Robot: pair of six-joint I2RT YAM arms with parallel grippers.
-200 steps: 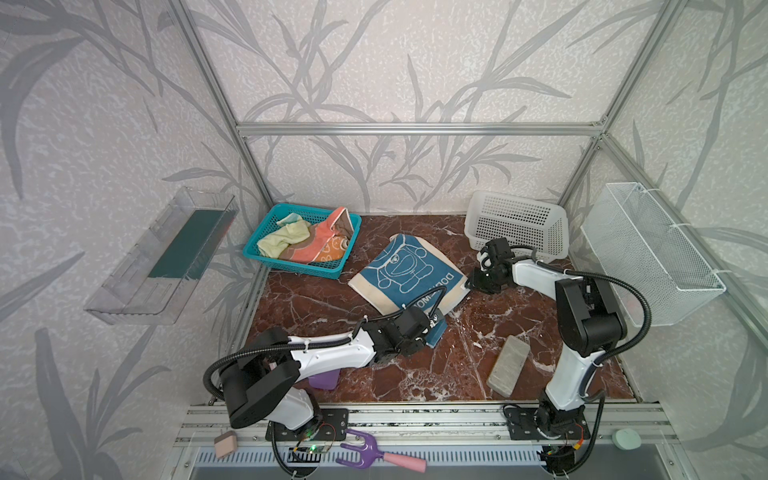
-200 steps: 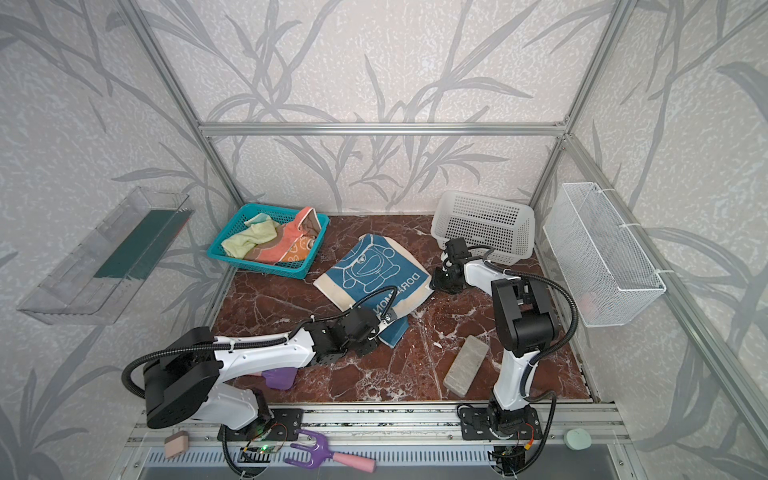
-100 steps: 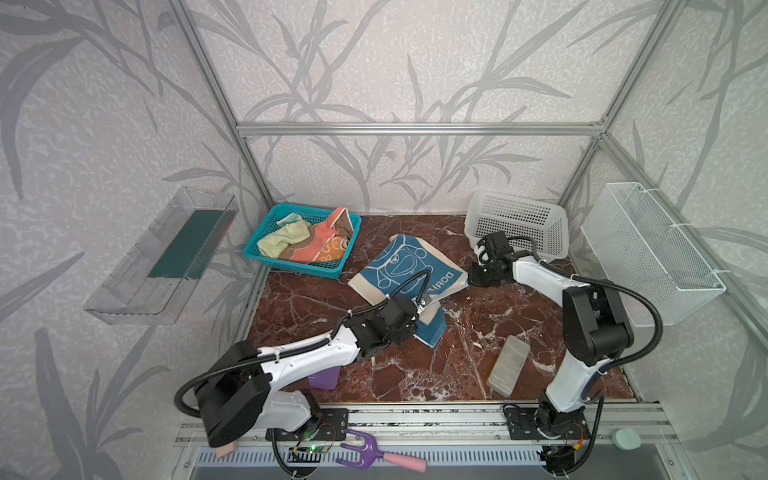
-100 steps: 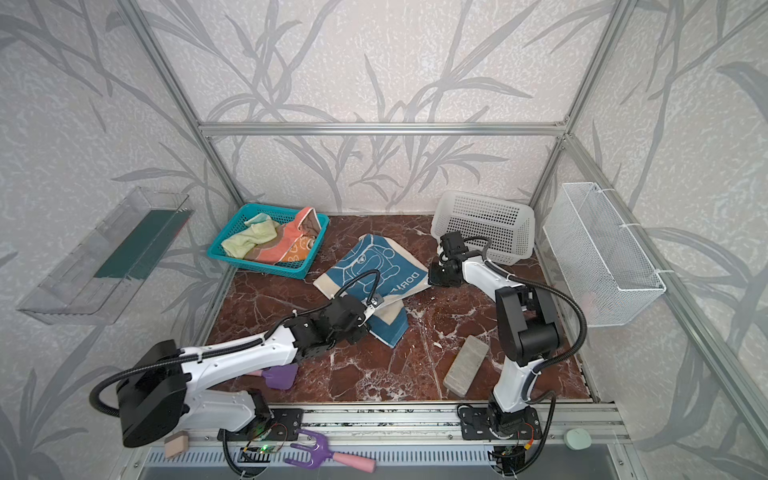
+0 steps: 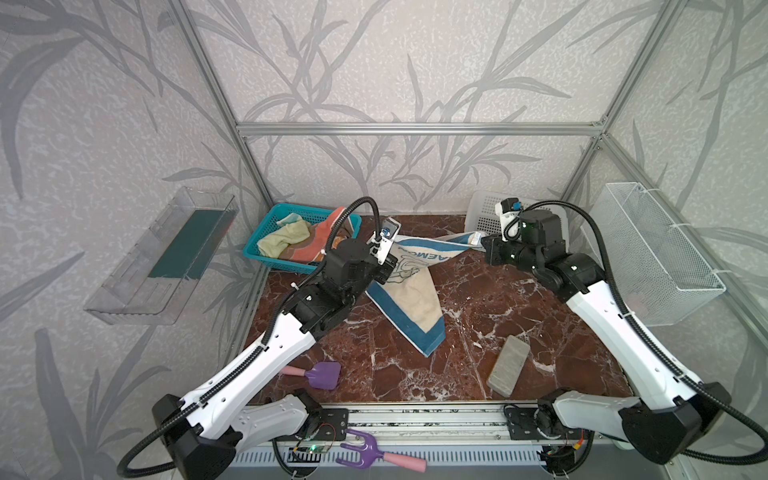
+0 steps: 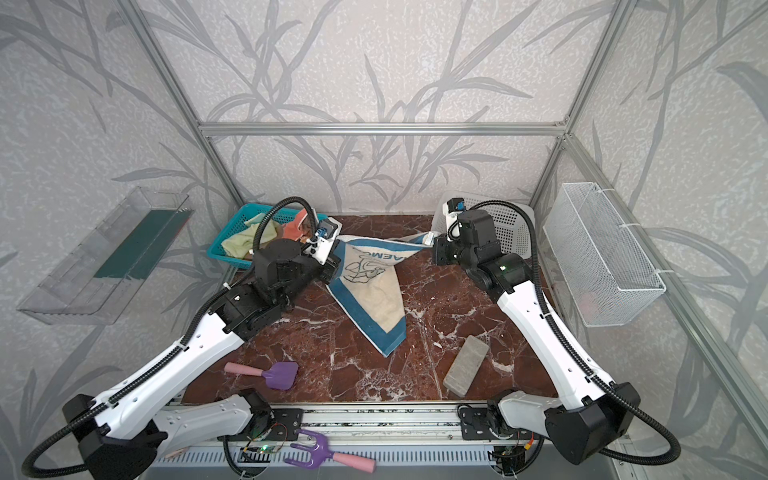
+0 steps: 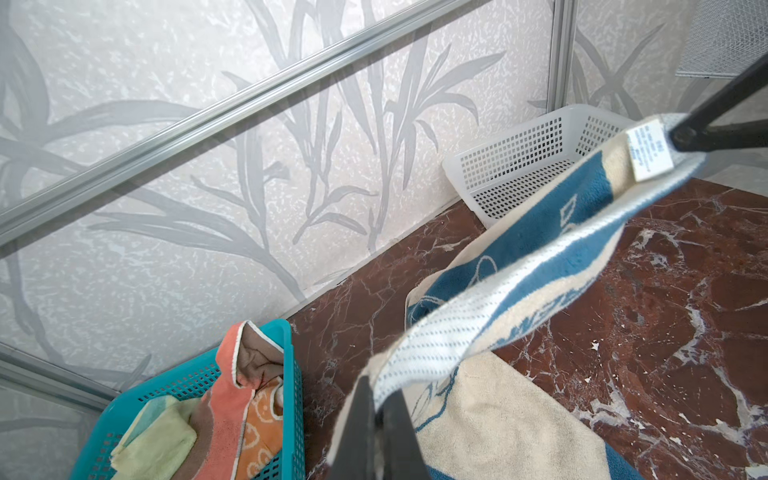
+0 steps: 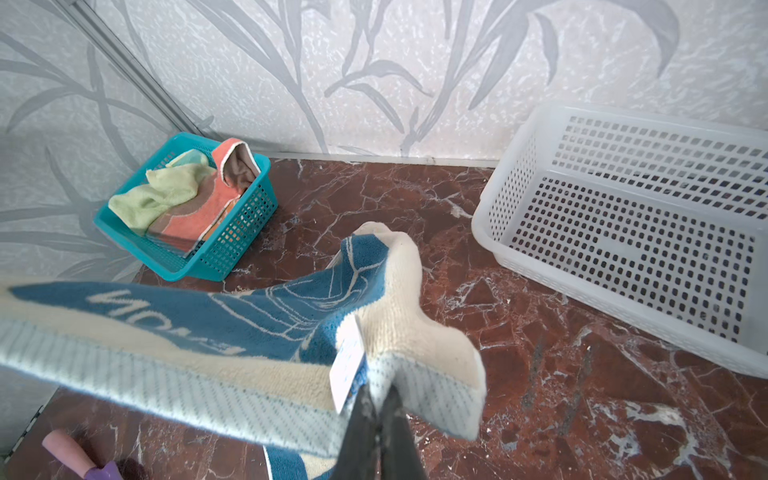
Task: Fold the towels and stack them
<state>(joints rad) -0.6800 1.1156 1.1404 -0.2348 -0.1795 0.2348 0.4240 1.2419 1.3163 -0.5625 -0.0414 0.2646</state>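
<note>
The blue-and-cream towel (image 5: 415, 299) hangs stretched between both grippers above the marble table, its lower corner drooping onto the table. My left gripper (image 5: 390, 254) is shut on one top corner, seen up close in the left wrist view (image 7: 376, 399). My right gripper (image 5: 484, 246) is shut on the other top corner beside the white label (image 8: 347, 370). Lying bunched in the teal basket (image 5: 254, 239) at the back left are the salmon towel (image 5: 313, 246), the pale yellow towel (image 5: 286, 237) and an orange towel (image 7: 262, 419).
A white perforated basket (image 5: 478, 210) stands at the back right and a wire basket (image 5: 660, 257) hangs on the right wall. A grey block (image 5: 508, 365) and a purple shovel (image 5: 320, 374) lie near the front. A clear shelf (image 5: 166, 253) is fixed to the left wall.
The right gripper has shut on the towel's far corner. Both arms have risen and lifted the towel off the table, so it now hangs spread between them.
</note>
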